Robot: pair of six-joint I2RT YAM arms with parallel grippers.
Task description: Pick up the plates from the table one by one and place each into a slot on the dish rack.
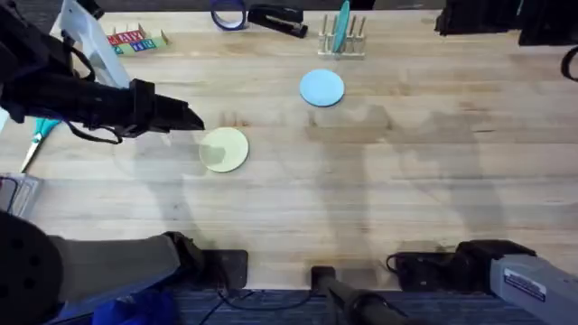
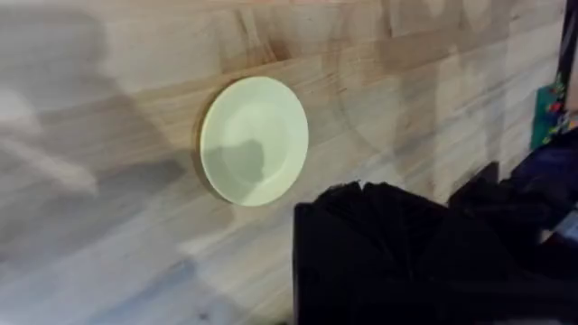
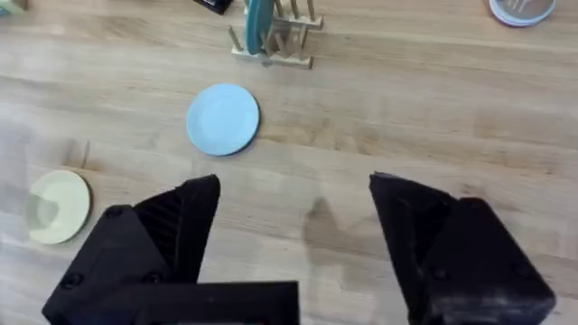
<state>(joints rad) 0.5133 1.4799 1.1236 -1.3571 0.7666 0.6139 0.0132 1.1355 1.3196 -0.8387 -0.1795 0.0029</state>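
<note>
A pale cream-yellow plate point(image 1: 224, 149) lies flat on the table point(image 1: 406, 181), left of centre. My left gripper point(image 1: 191, 118) hovers just to its left and slightly beyond it, and the left wrist view looks down on the same plate point(image 2: 254, 140). A light blue plate point(image 1: 321, 88) lies farther back, in front of the dish rack point(image 1: 341, 38). A teal plate point(image 1: 342, 27) stands upright in the rack. My right gripper point(image 3: 293, 244) is open and empty, held back near its base, with the blue plate point(image 3: 223, 118), the cream plate point(image 3: 58, 206) and the rack point(image 3: 274, 36) ahead of it.
A blue tape roll point(image 1: 228, 13) and a black stapler point(image 1: 275, 20) sit at the back edge, left of the rack. A box of coloured items point(image 1: 135, 39) lies at the back left. A teal-handled tool point(image 1: 36, 135) rests under the left arm.
</note>
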